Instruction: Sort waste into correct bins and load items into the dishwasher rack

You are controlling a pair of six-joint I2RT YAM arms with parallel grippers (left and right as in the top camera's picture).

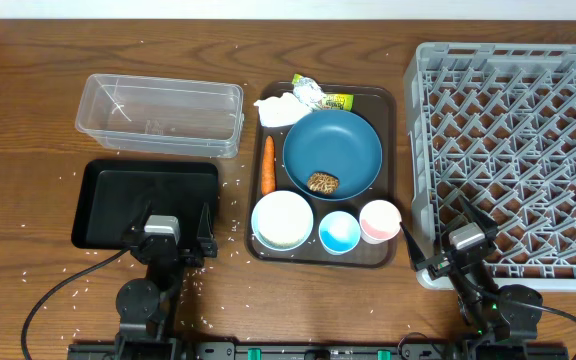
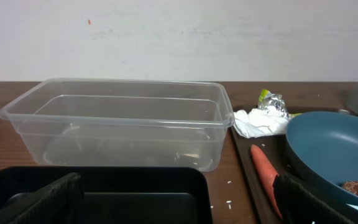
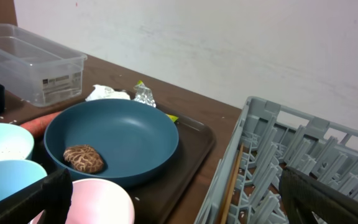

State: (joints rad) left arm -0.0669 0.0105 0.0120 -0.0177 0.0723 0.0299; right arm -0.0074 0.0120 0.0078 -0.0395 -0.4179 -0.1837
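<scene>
Currently I see both pincers released and empty: left pincer (image 2: 179,200) over the black tub (image 1: 108,200), right pincer (image 3: 178,198) at the grey rack (image 1: 513,130)'s near corner. Plate (image 1: 343,145) with brown lump (image 1: 323,182), bowl (image 1: 282,220), blue cup (image 1: 339,232), pink cup (image 1: 379,220), carrot (image 1: 268,165), tissue (image 1: 278,108) and wrapper (image 1: 323,97) sit on the brown tray (image 1: 380,108).

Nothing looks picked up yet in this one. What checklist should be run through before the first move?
1. Left gripper and right gripper open, holding nothing: ok.
2. Clear tub and black tub uncovered, with room for waste: ok.
3. Dishwasher rack free of items: ok.
4. Dark-blue plate clear of waste: not ok, the brown food lump lies on it.
5. Tissue, foil wrapper and carrot lie uncovered: ok.
6. White bowl clean inside: not ok, small bits of food lie in it, cannot tell of what.
</scene>
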